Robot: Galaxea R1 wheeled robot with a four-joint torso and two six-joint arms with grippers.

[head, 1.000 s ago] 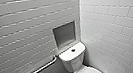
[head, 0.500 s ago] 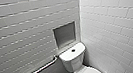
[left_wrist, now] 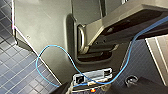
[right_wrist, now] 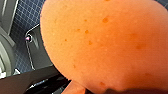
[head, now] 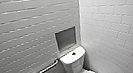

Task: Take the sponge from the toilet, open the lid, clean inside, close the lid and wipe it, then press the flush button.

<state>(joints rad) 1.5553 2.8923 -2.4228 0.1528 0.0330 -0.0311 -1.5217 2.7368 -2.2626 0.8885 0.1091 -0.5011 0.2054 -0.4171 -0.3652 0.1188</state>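
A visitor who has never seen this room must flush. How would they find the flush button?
In the corner where the two tiled walls meet stands the toilet, below a square wall niche. On its flat tank cover sits the flush button: a small dark round spot, the only dark mark there.

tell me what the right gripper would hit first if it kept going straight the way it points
The sponge it appears to hold sits directly ahead; beyond it, probably the dark tiled floor, though depth is unclear.
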